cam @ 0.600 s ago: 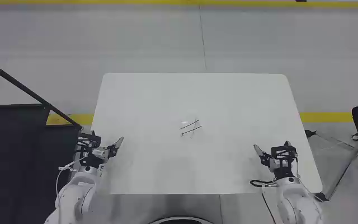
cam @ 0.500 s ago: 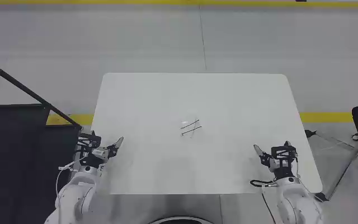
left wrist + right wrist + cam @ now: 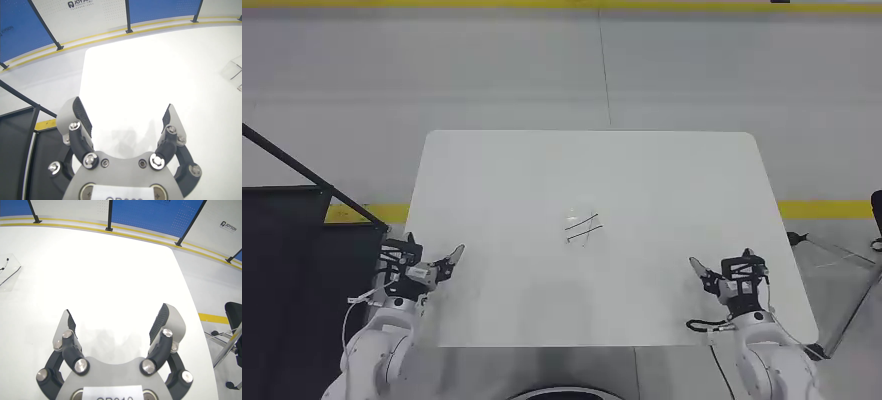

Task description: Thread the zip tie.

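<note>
Thin black zip ties [image 3: 583, 230] lie crossed on a clear plate [image 3: 578, 222] at the middle of the white table [image 3: 542, 180]. The left wrist view catches a tie's end [image 3: 236, 74] at its edge; the right wrist view has the plate [image 3: 9, 275] with a tie's head [image 3: 7, 259] on it. My left gripper [image 3: 434, 266] hangs open over the table's near left edge, well apart from the ties. My right gripper [image 3: 724, 272] is open near the front right corner, also far from them. Nothing sits between either pair of fingers [image 3: 83, 115] [image 3: 159, 317].
A black barrier panel [image 3: 292, 250] with a slanted bar stands just left of the table. Beyond the table's right edge are a dark chair [image 3: 234, 313] and a metal leg. Yellow floor tape runs behind the table.
The right gripper has shifted slightly toward the table's middle. The left gripper has barely moved. The zip ties lie as before.
</note>
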